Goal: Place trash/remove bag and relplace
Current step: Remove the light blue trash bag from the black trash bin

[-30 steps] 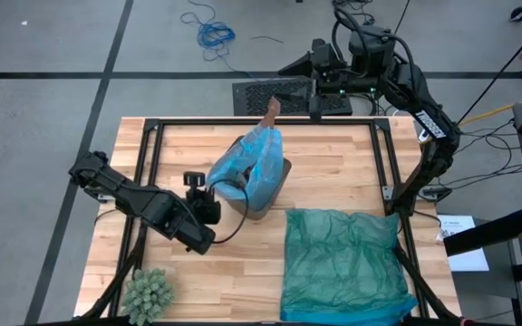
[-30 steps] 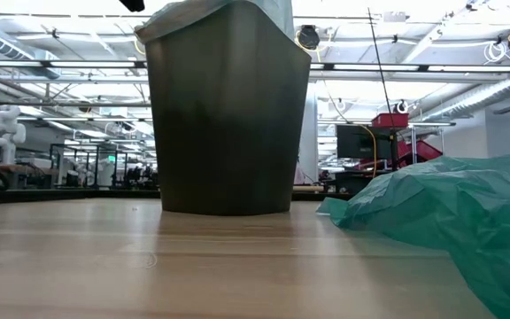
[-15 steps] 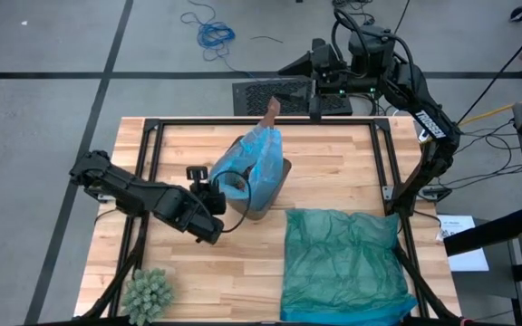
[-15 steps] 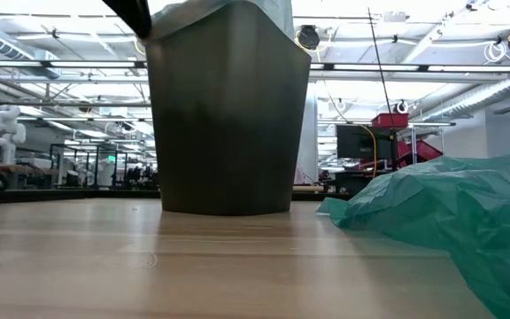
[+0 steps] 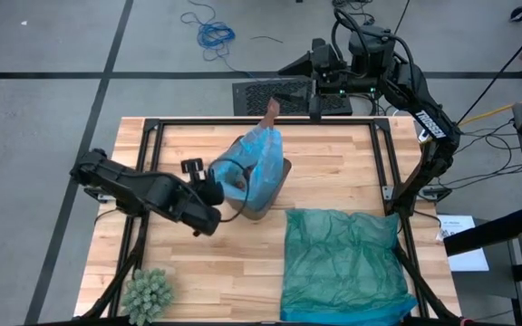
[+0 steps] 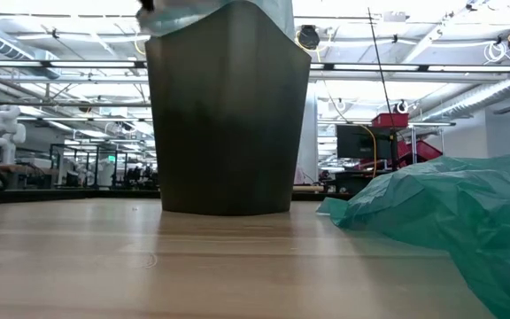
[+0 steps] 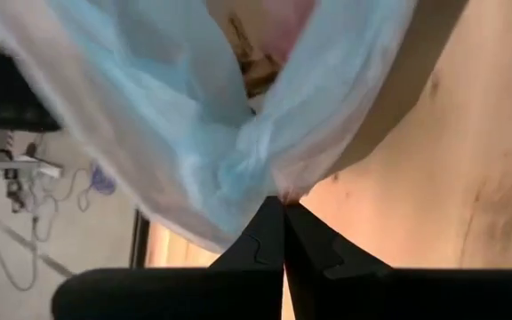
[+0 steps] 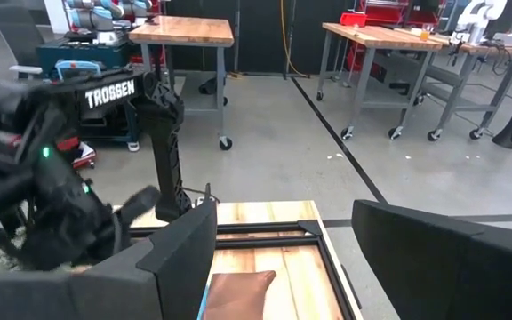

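Left pincer (image 7: 283, 206) pinches bag (image 5: 254, 167) rim — bag mouth gapes upward.

robot lab with wheeled workbenches (image 8: 182, 31)

High view looks straight down on the whole pale wooden table (image 5: 324, 163); low view sits at tabletop height on its near side, facing level across to the room, close to the dark plastic bin (image 6: 227, 115). Both share that bin and the crumpled teal-green plastic bag (image 5: 343, 263). Left wrist view sits right against the thin sky-blue liner (image 7: 194, 133); right wrist view looks from the far edge over the table frame.
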`<state>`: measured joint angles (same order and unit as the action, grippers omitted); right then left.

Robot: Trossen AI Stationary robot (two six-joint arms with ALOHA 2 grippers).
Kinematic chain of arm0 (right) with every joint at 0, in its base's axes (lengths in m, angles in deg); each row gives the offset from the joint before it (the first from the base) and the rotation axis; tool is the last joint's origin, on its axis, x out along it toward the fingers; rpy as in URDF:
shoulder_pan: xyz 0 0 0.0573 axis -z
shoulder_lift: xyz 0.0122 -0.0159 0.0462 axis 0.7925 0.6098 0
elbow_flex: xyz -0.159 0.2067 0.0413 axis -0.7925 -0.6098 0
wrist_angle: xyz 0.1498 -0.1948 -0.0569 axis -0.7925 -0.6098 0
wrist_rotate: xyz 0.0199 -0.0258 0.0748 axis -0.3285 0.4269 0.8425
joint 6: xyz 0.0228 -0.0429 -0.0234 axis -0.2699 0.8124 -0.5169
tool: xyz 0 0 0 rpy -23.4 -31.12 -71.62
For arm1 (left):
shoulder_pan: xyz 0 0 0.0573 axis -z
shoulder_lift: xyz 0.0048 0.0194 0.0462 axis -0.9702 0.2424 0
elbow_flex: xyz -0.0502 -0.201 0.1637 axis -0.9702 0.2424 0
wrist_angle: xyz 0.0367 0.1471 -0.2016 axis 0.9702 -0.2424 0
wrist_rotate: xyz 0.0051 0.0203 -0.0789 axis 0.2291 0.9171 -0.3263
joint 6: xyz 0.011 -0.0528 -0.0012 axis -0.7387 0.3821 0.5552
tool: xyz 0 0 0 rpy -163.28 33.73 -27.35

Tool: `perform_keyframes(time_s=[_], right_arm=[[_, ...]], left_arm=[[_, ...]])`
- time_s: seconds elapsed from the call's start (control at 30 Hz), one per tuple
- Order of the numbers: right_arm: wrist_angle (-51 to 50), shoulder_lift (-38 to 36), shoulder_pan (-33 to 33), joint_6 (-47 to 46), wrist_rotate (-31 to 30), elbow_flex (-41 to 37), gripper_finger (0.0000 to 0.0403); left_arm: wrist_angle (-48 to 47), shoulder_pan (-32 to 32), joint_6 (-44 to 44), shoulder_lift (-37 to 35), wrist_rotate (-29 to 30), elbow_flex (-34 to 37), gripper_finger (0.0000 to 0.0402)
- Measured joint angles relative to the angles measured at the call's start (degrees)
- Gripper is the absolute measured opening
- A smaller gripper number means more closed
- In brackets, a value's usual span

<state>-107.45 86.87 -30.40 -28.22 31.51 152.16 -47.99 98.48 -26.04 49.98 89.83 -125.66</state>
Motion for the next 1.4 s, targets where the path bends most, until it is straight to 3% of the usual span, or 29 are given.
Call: perform_keyframes(time_s=[0.7,0.8,1.07,1.4], right_arm=[[-0.1,0.0,0.0,1.7,0.2,0.0,0.0256],[-0.1,0.0,0.0,1.3,2.9,0.0,0.0256],[-0.4,0.4,-0.9,-2.1,18.2,0.1,0.0256],[0.8,7.3,-7.2,2.2,13.8,0.0,0.0264]], left_arm=[[0.2,-0.1,-4.1,-0.1,0.7,-32.0,0.0000],[0.2,-0.1,-5.7,-0.1,0.7,-35.2,0.0000],[1.5,-1.5,-8.5,-0.2,2.0,-37.9,0.0000],[6.4,-6.8,-12.5,-0.4,2.0,-37.9,0.0000]])
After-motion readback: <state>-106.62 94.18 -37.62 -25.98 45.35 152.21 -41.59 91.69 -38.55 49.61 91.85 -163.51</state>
